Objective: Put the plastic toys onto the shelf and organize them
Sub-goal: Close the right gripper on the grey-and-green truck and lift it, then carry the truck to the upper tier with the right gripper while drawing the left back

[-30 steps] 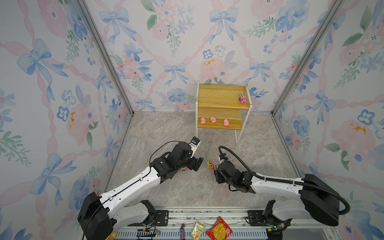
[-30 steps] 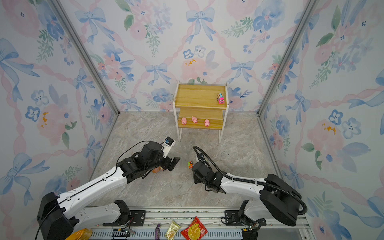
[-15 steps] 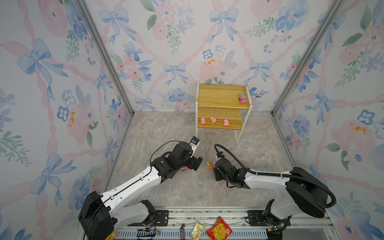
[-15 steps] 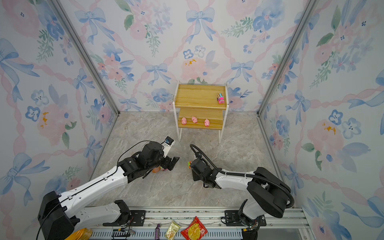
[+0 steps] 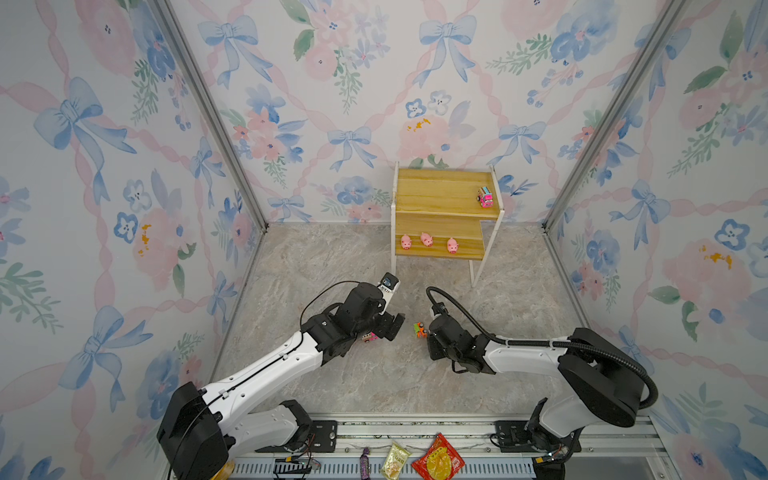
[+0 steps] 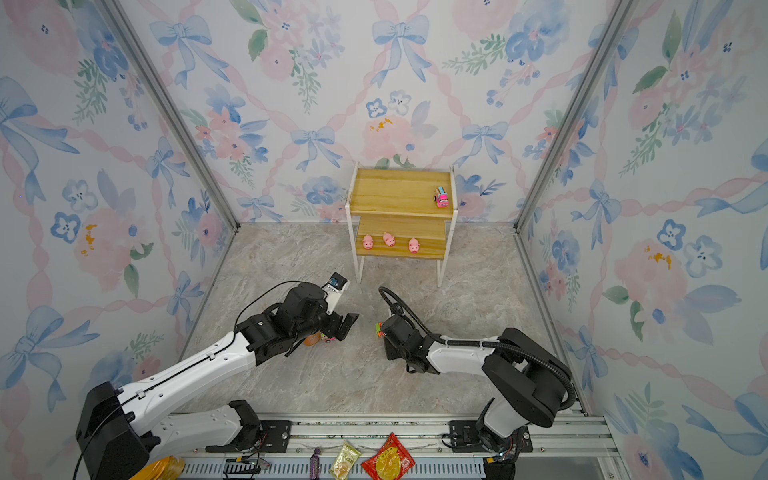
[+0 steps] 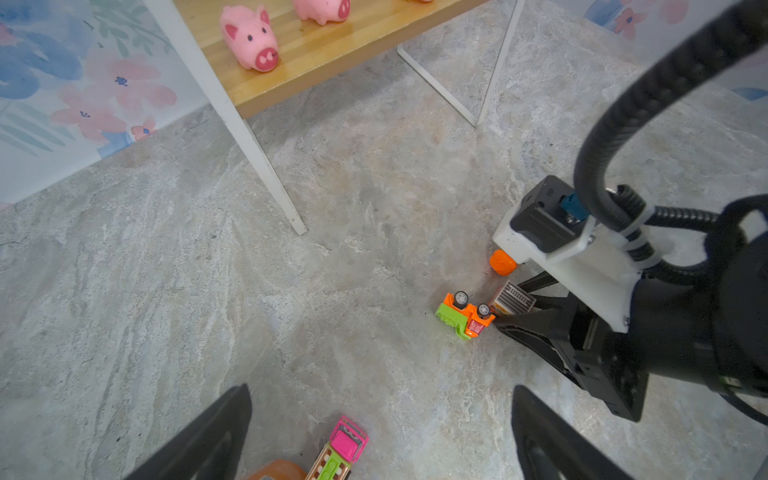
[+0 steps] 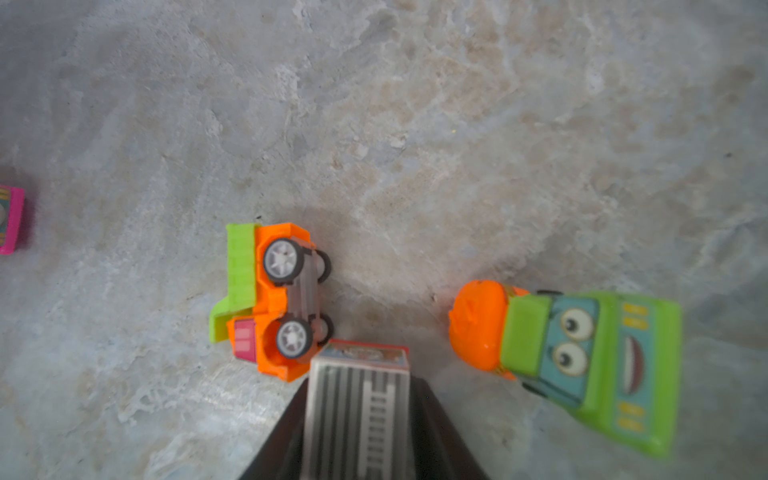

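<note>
The shelf (image 5: 444,199) stands at the back wall, with three pink pigs (image 5: 427,240) on its lower board and one toy truck (image 5: 484,196) on the upper board. My right gripper (image 8: 360,386) is low on the floor, closing on a grey-topped ladder truck (image 8: 359,411). An orange-and-green truck (image 8: 270,299) lies on its side, touching that truck's front. A green truck with an orange drum (image 8: 582,361) sits beside them. My left gripper (image 7: 380,415) hangs open over a pink-and-green truck (image 7: 343,449).
A round orange object lies under the left wrist, next to the pink-and-green truck. Snack packets (image 5: 438,461) lie on the front rail. The shelf's white legs (image 7: 257,158) stand just beyond the left gripper. The right arm's cable loops above its wrist.
The right gripper has slid forward to the toys on the floor and its jaws have narrowed onto the ladder truck. The left arm has barely moved.
</note>
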